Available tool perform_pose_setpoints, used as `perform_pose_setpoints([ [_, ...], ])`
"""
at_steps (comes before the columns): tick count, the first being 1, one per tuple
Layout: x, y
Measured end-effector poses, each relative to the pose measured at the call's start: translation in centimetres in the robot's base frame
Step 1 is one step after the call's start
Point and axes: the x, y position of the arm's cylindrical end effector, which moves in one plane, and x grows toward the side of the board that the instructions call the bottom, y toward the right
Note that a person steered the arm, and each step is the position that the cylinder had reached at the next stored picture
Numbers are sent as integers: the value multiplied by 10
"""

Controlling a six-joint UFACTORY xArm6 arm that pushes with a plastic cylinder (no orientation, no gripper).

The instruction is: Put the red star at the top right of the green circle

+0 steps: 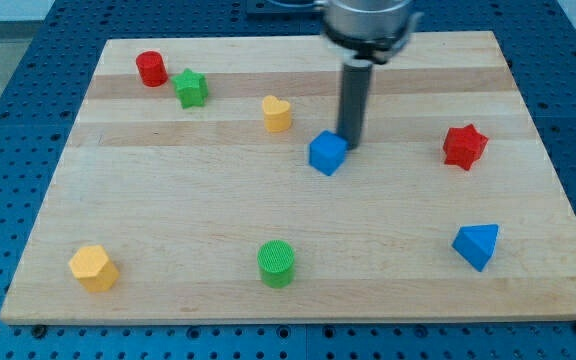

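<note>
The red star [464, 146] lies at the view's right, in the upper half of the board. The green circle [277, 263] stands near the view's bottom, at the middle. The star is far up and to the right of the circle. My tip [350, 146] is at the board's middle, touching the upper right side of a blue cube [328, 153]. The tip is well to the left of the red star and well above the green circle.
A red cylinder [151, 68] and a green star [191, 88] sit at the top left. A yellow heart [277, 113] lies left of the tip. A yellow hexagon [94, 267] is at the bottom left, a blue triangle [477, 245] at the bottom right. The wooden board [168, 190] ends on all sides in view.
</note>
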Motion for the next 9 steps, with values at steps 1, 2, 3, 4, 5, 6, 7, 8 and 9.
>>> perform_pose_setpoints([
  [1, 7, 63],
  [2, -16, 184],
  [3, -25, 203],
  [4, -23, 228],
  [5, 34, 229],
  [6, 34, 179],
  [7, 18, 115],
  [8, -11, 147],
  [9, -15, 78],
])
